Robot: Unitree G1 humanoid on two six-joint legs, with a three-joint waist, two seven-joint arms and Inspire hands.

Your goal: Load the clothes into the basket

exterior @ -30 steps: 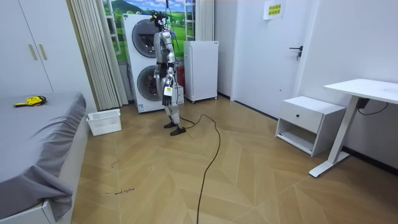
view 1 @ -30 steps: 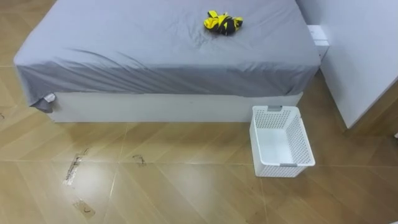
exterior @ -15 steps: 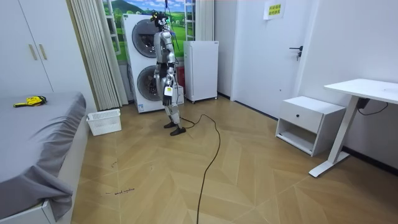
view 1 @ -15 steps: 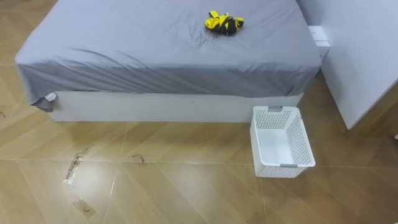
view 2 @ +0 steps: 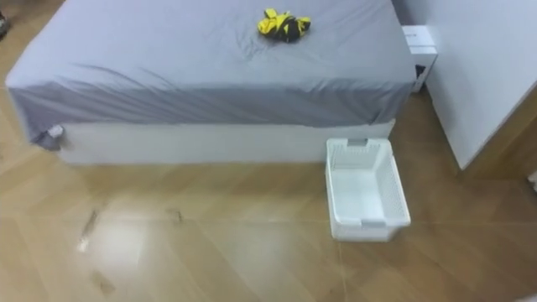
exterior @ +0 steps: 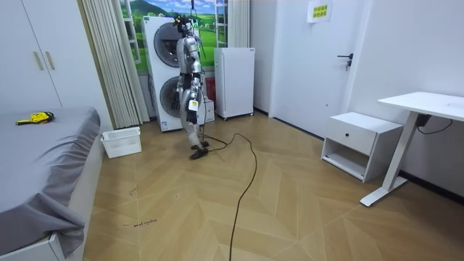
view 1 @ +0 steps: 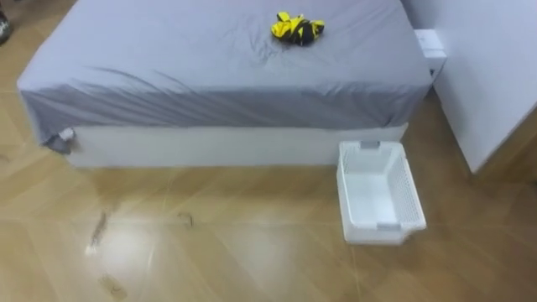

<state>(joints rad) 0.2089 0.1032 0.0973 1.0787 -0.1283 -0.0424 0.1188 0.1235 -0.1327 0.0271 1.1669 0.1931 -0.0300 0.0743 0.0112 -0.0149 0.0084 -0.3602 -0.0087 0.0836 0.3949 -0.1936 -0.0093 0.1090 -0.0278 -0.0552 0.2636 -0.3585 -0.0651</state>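
Below me lies a wide bed (view 1: 218, 59) under a grey sheet that hangs over its near edge, down to the white base. The wooden floor (view 1: 252, 260) in front of it carries a few dark scuffs (view 1: 96, 231). A tall white cupboard side (view 1: 495, 67) stands at my right, and a small white box (view 1: 430, 44) sits between it and the bed's far corner.

In the room view, two stacked washing machines (exterior: 159, 43) stand beside a curtain (exterior: 109, 58), with a white fridge (exterior: 235, 81) next along. Across the room are a door (exterior: 319, 65), a low bedside cabinet (exterior: 360, 143) and a white desk (exterior: 428, 105).
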